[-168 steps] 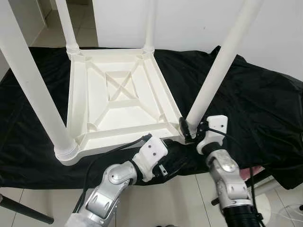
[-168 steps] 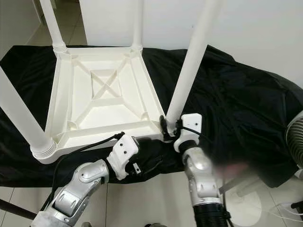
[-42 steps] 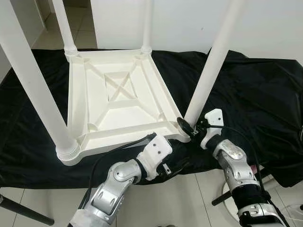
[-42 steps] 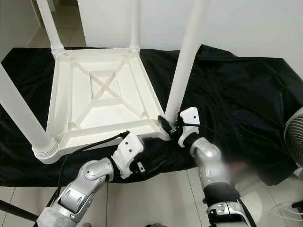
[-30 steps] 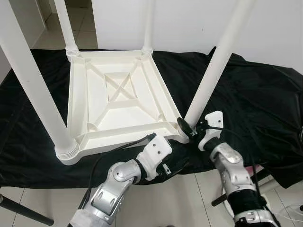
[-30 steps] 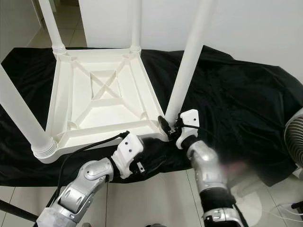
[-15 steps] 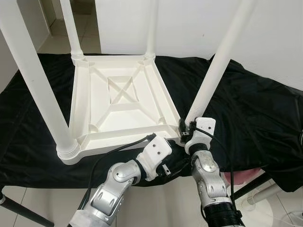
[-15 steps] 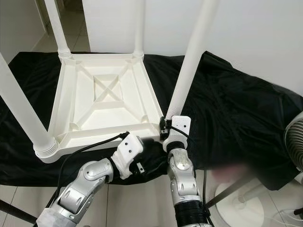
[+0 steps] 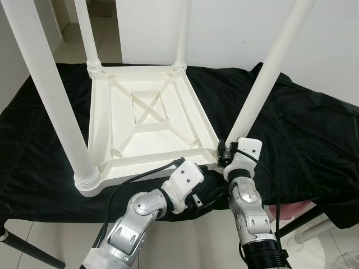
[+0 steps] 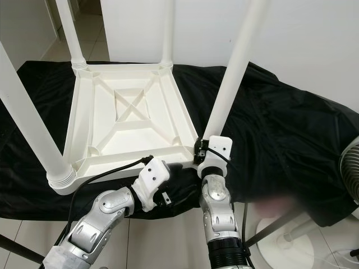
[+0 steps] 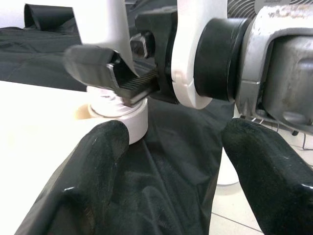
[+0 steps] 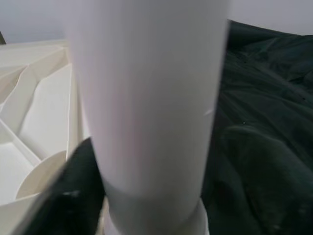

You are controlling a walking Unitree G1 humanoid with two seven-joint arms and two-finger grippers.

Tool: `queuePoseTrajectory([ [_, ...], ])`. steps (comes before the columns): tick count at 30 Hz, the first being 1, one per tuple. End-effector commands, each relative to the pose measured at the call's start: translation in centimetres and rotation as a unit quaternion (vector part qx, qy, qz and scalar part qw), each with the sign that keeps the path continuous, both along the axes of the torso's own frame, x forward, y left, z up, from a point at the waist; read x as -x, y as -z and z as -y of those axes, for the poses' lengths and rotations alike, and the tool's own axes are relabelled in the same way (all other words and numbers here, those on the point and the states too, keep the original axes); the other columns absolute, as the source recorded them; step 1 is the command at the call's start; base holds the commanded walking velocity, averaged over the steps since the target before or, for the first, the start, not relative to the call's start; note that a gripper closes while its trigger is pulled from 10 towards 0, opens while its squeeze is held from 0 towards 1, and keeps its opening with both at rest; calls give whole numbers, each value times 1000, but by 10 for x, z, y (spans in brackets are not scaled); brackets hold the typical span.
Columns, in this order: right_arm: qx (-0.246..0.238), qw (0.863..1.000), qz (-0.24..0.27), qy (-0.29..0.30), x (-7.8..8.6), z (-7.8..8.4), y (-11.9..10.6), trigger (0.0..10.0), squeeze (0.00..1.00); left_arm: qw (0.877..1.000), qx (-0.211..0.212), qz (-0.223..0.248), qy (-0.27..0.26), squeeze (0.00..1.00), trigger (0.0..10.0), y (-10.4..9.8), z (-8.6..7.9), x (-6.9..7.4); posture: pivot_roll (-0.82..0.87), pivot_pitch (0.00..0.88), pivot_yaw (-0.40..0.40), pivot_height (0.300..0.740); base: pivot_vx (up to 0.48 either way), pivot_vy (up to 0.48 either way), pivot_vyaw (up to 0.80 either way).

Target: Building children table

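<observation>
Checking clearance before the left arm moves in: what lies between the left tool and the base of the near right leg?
In the left wrist view, only black cloth lies between the open left tool and the leg base, where the right tool is open.

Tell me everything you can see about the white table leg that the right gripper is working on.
The white plastic table leg is a long, smooth round tube, matte in look. It rises from the near right corner of the upside-down white plastic tabletop, leaning to the right, and its top end leaves the frame. A ringed collar seats its base in the corner socket. The right gripper is open around the base, just above the black cloth.
</observation>
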State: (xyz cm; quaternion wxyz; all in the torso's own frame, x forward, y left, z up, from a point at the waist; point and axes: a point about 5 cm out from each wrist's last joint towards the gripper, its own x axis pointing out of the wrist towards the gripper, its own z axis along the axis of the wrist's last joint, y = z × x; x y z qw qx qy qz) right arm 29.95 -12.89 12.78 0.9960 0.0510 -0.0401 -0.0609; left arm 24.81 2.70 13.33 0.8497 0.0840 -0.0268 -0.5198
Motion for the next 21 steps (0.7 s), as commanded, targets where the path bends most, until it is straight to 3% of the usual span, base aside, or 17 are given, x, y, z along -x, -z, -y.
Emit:
queuePoseTrajectory([
  [1, -31, 999, -16, -3, 9, -9, 10, 10000, 1000, 1000, -2, -5, -6, 0, 10000, 2, 0, -1, -63, 13, -59, 740, 0, 0, 0],
  [7, -35, 997, 29, -63, 7, -6, -2, 10000, 1000, 1000, 3, -4, -9, 0, 10000, 0, 1, -2, -60, 16, -60, 740, 0, 0, 0],
  [8, -31, 996, 31, -78, 6, -3, -2, 10000, 259, 1000, 3, -4, -9, 0, 10000, 1, 2, -2, -60, 16, -60, 740, 0, 0, 0],
  [9, -31, 996, 31, -78, 6, -3, -2, 10000, 259, 1000, 3, -4, -9, 0, 10000, 1, 2, -2, -60, 16, -60, 740, 0, 0, 0],
  [10, -29, 995, 30, -92, 5, -1, -1, 10000, 0, 1000, 4, -3, -8, 0, 10000, 0, 2, -2, -61, 18, -57, 740, 0, 0, 0],
  [21, 11, 984, 32, -174, 1, 13, 2, 10000, 0, 1000, 4, -1, -10, 0, 10000, -1, 1, -4, -55, 23, -53, 740, 0, 0, 0],
])
